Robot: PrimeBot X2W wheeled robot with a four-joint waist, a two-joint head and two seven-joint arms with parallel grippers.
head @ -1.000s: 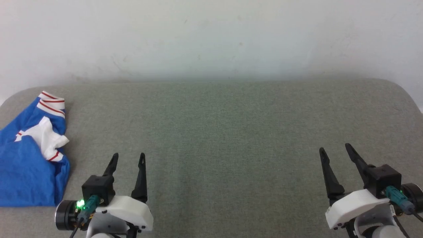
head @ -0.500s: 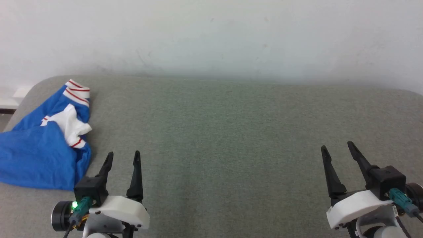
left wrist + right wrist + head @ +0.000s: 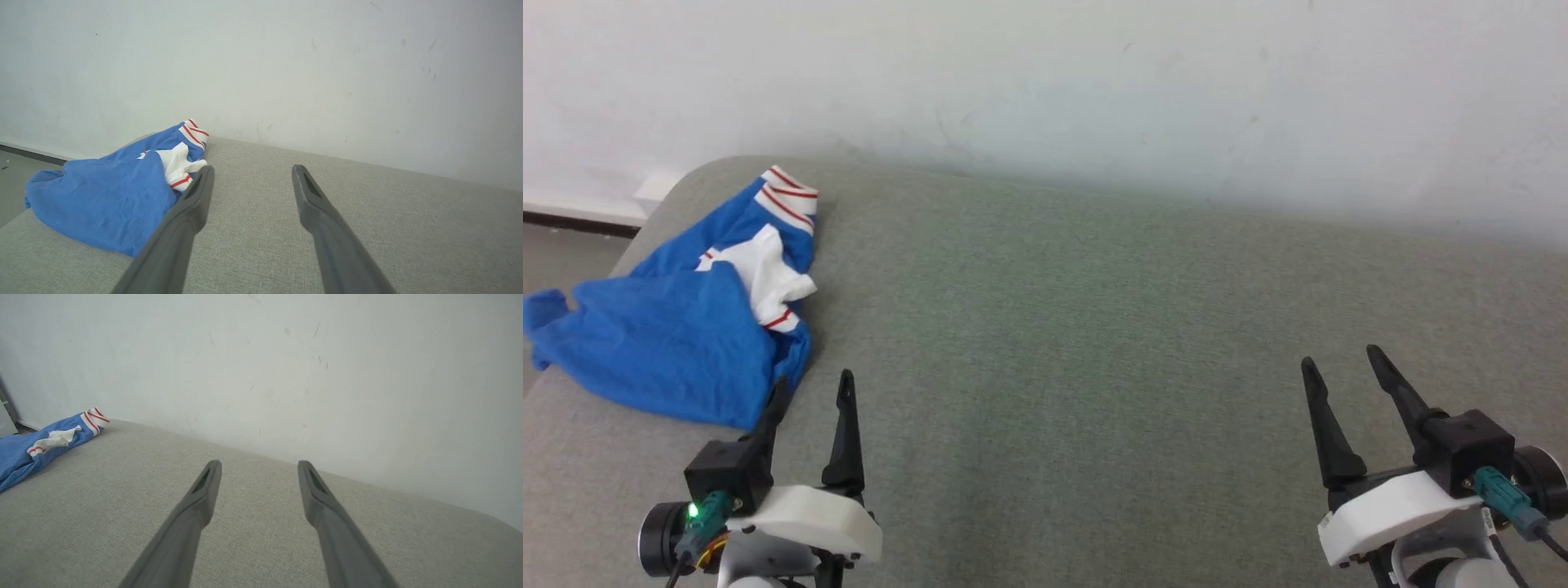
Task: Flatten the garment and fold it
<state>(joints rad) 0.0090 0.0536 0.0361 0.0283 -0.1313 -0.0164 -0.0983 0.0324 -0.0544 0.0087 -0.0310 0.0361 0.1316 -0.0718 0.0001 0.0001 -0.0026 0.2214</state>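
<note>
**Fingers (image 3: 845, 433) apart on both arms; garment (image 3: 670, 343) heaped at the left end of the worktop (image 3: 1078, 343)**

Left to right, head view.

- Far left: a strip of grey floor (image 3: 564, 253) and dark skirting below the worktop's rounded corner.
- Garment lies on that corner, bunched, not flat. It is mostly royal blue. A white band with red stripes sits at its far end and a crumpled white piece edged in red near the middle. A blue corner droops over the left edge. The only markings I can make out are the red stripes.
- Left gripper (image 3: 812, 379): fingers released, a clear gap between them, nothing in it. They point up the view, with a green light on the body behind them. The outer fingertip overlaps the garment's near blue hem in this view. I cannot tell whether it touches.
- Left wrist view: left gripper (image 3: 253, 168) spread above grey weave, with the garment (image 3: 102, 196) ahead on the left. One finger crosses in front of its white piece.
- Middle: bare grey cloth-covered worktop, with a scuffed pale wall (image 3: 1045, 82) behind.
- Right gripper (image 3: 1339, 356): fingers released, empty, low at the right, well apart from the garment. A teal plug shows on its body.
- Right wrist view: right gripper (image 3: 259, 462) spread over the weave, with the garment (image 3: 20, 451) small at the far left against the wall.
</note>
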